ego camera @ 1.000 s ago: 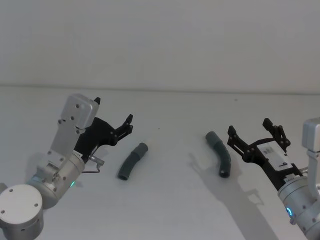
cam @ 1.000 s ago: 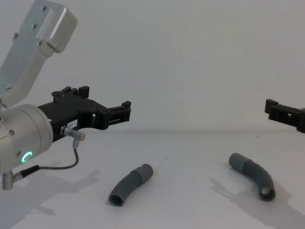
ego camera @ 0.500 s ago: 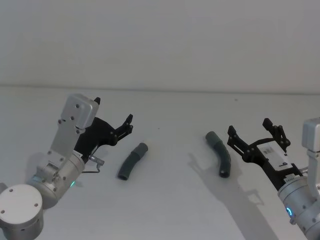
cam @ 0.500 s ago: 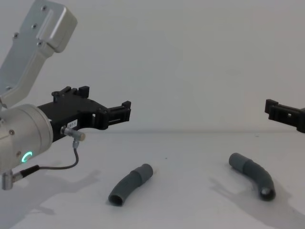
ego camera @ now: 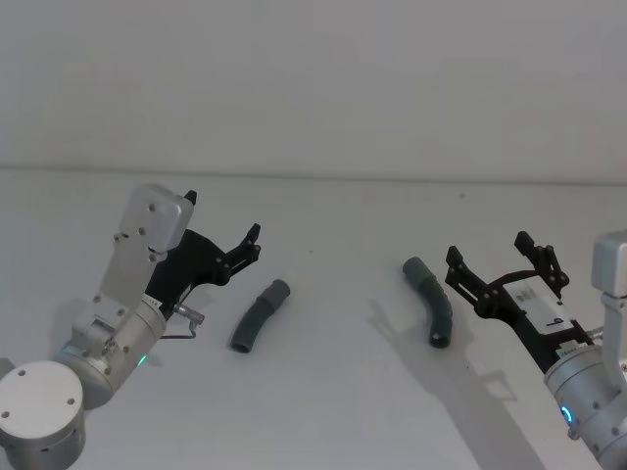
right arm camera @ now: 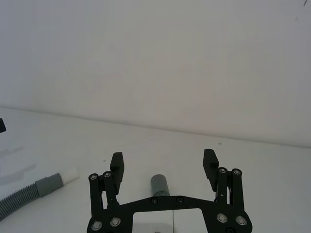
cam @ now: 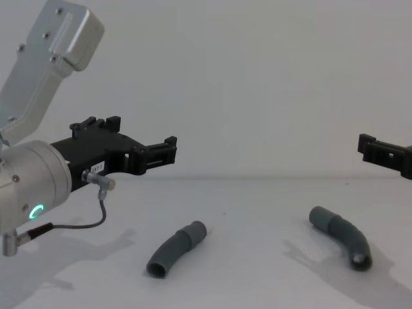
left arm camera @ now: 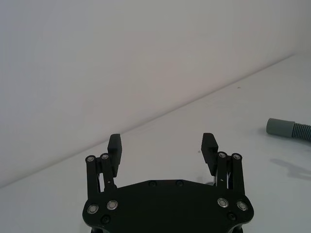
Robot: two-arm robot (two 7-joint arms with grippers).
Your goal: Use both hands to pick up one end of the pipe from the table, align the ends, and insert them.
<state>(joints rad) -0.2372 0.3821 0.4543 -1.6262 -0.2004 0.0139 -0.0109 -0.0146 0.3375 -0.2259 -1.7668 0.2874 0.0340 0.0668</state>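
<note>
We count two pipe pieces: left piece (ego camera: 260, 315) and right piece (ego camera: 431, 302). We count two grippers, left gripper (ego camera: 223, 215) and right gripper (ego camera: 488, 247), and one table (ego camera: 333, 411).

Head high, chest low, both facing table (ego camera: 323, 392)

Two curved grey pipe pieces lie well apart on the white table (ego camera: 323, 411). The left pipe piece (ego camera: 258, 317) has its collar (ego camera: 278, 291) at the far end. The right pipe piece (ego camera: 432, 300) has its open end nearest the robot. The left gripper (ego camera: 222, 215), fingers spread, is just left of the left piece, not touching. The right gripper (ego camera: 488, 249), fingers spread, is just right of the right piece.
</note>
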